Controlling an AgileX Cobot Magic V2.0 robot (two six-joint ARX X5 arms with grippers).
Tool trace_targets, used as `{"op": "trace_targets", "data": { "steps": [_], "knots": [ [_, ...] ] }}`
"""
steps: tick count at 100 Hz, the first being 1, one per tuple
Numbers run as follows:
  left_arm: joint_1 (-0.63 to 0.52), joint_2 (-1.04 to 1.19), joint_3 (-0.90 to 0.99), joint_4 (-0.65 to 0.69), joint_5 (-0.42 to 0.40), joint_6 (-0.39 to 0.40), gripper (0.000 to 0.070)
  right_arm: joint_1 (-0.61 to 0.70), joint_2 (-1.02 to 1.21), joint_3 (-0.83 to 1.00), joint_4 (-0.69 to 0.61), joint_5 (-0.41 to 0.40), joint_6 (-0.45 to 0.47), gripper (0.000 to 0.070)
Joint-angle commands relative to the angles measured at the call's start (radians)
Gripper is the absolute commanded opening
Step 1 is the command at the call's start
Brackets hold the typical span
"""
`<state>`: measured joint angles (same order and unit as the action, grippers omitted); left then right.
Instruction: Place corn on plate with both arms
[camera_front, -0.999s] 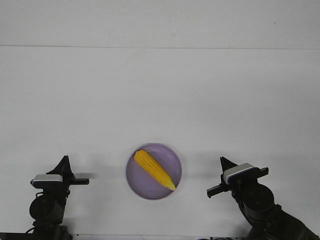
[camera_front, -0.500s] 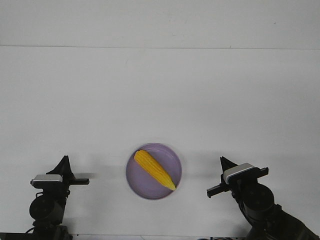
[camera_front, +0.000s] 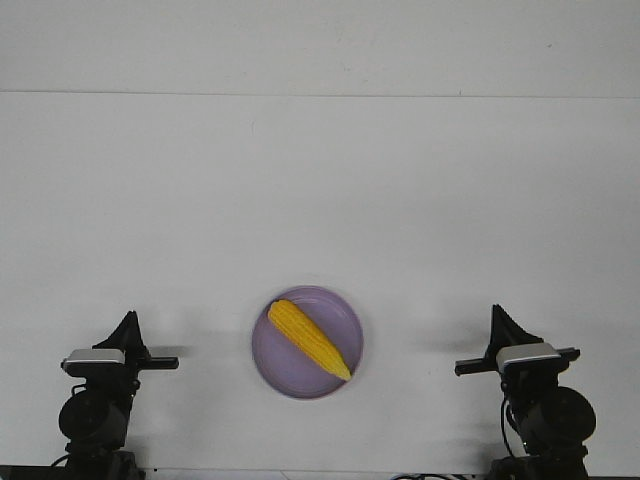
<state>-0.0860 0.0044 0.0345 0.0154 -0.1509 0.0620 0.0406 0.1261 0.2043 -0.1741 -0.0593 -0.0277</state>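
The yellow corn (camera_front: 308, 339) lies diagonally on the lavender plate (camera_front: 345, 322), its pointed end toward the near right rim. The plate sits on the white table near the front middle. My left gripper (camera_front: 129, 320) stands well to the left of the plate, away from it and empty. My right gripper (camera_front: 497, 312) stands well to the right of the plate, also away from it and empty. Both point away from me, their fingers close together in a single point. Neither touches the corn or the plate.
The white table (camera_front: 320, 200) stretches back to a seam line across the far part. Each arm carries a grey-white camera block, the left one (camera_front: 93, 357) and the right one (camera_front: 529, 355), near the front edge.
My right arm has swung to the right and straightened, now farther from the plate. The left arm, the corn and the plate have not moved.
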Motion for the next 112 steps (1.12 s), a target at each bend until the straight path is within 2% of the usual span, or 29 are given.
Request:
{"op": "trace_targets", "data": {
  "steps": [1,25,38,50,112],
  "knots": [
    [0.001,-0.002,-0.021,0.013,0.002,0.008,0.0015,-0.065,-0.051,-0.050,0.013,-0.028,-0.022,0.0012],
    [0.001,-0.002,-0.021,0.013,0.002,0.008,0.0015,-0.108,-0.125,-0.192,0.045,-0.027,-0.019,0.0012],
    [0.001,-0.002,-0.021,0.014,0.002,0.008,0.0015,-0.106,-0.125,-0.192,0.055,-0.023,-0.017,0.0012],
    [0.001,-0.002,-0.021,0.013,0.002,0.008,0.0015,-0.106,-0.125,-0.192,0.057,-0.023,0.029,0.0012],
    [0.001,-0.002,-0.021,0.014,0.002,0.008,0.0015,-0.106,-0.125,-0.192,0.069,-0.020,0.028,0.0012]
  ]
}}
